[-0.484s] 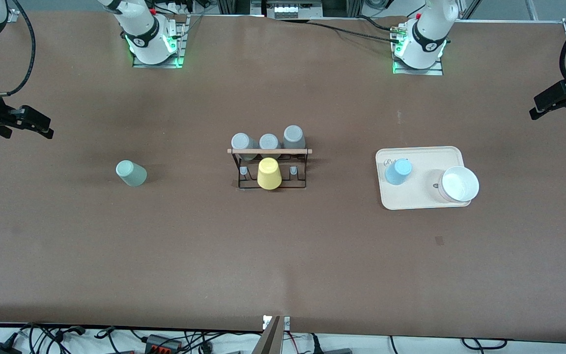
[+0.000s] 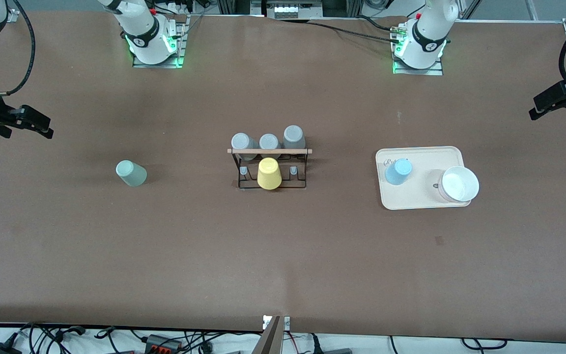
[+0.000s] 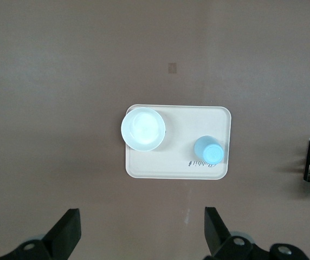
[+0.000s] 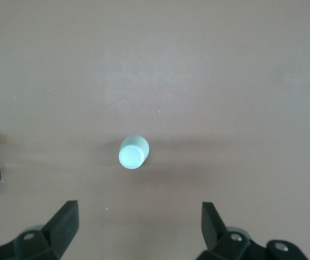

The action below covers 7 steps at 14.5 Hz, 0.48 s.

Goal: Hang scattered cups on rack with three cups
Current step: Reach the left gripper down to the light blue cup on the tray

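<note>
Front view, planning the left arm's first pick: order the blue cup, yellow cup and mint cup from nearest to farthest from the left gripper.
From the left gripper, open:
1. Blue cup, on the cream tray.
2. Yellow cup, on the rack, mid-table.
3. Mint cup, toward the right arm's end.

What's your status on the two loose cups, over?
Left gripper and right gripper open, high over the table. Mint cup on bare table, blue cup on cream tray, neither on rack. Nothing blocking either.
</note>
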### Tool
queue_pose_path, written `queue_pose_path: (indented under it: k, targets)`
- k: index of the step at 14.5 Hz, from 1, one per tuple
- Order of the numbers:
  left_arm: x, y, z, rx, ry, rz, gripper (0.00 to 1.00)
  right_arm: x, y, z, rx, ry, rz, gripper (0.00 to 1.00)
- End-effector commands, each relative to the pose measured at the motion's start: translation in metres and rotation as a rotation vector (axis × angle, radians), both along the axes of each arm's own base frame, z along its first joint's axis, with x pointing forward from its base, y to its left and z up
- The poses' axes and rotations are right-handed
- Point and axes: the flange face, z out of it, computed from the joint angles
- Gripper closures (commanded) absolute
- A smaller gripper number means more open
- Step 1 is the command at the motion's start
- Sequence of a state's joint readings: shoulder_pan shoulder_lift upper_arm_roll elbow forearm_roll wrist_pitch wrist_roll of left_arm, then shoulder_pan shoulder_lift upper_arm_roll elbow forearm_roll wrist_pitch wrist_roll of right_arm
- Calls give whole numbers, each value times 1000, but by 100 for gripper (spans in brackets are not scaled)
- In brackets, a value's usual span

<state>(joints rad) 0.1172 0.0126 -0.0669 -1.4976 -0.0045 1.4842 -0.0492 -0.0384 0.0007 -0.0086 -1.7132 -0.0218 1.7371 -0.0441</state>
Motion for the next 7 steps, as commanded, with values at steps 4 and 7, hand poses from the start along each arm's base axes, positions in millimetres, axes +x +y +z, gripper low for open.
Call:
queue_pose_path:
  k: [4, 7]
  targets:
    - [20, -47, -43, -7, 76, -81, 0, -6, -1, 5, 0, 3, 1, 0]
    - [32, -70, -70, -12, 121, -64, 0, -6, -1, 5, 0, 5, -1, 0]
